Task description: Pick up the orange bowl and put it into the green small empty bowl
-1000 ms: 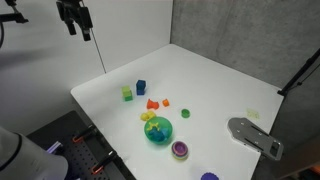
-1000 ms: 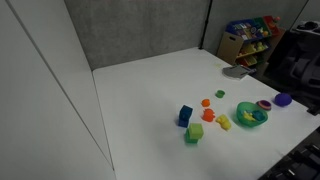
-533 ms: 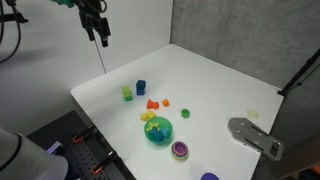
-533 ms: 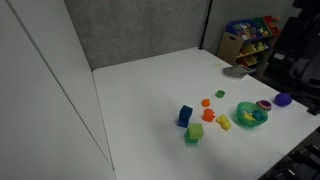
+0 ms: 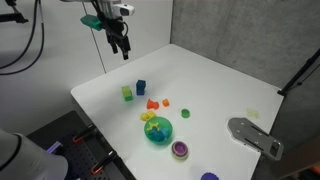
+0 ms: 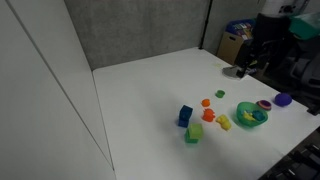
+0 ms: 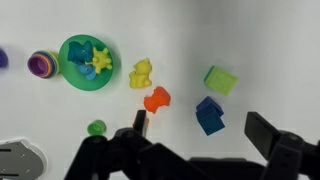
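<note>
The orange bowl [image 5: 167,101] [image 6: 206,102] sits on the white table among the toys. In the wrist view only an orange sliver [image 7: 147,124] shows beside a finger. The green block stands next to a blue block [image 5: 141,87] [image 6: 185,116] [image 7: 209,115]. My gripper [image 5: 122,45] [image 6: 248,62] [image 7: 203,132] is open and empty. It hangs high above the table, well clear of the toys.
A red-orange angular piece [image 5: 153,103] [image 7: 156,99], a yellow toy [image 7: 141,72], a tiny green piece [image 5: 185,113] [image 7: 96,127], a teal bowl [image 5: 158,130] [image 7: 85,62] holding toys and a purple bowl [image 5: 180,149] [image 7: 42,63] lie nearby. A grey object [image 5: 255,137] sits at the table edge.
My gripper has moved from beside the wall out over the table and somewhat lower, and the arm has come into the other exterior view. The toys have not moved.
</note>
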Robot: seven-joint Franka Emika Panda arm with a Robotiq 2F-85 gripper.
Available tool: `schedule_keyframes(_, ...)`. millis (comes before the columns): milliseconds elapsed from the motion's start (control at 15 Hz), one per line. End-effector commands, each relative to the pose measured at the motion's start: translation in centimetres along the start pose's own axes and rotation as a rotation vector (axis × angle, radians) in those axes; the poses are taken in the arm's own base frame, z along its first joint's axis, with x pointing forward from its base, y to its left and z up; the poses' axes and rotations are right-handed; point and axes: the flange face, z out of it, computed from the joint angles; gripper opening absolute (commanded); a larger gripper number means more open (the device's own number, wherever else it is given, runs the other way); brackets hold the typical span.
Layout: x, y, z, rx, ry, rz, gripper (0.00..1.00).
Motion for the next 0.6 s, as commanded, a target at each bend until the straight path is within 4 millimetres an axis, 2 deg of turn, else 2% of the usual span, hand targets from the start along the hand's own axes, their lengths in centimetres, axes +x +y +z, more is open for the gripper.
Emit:
schedule_keyframes(0, 3.1, 0.2, 3.1, -0.026, 0.026, 0.083, 1.0)
schedule_keyframes(400, 7.2, 2.3, 10.1, -0.073, -0.017, 0.242, 1.0)
schedule_keyframes(533, 8.1, 3.1, 11.7, -0.097, -0.035, 0.275, 1.0)
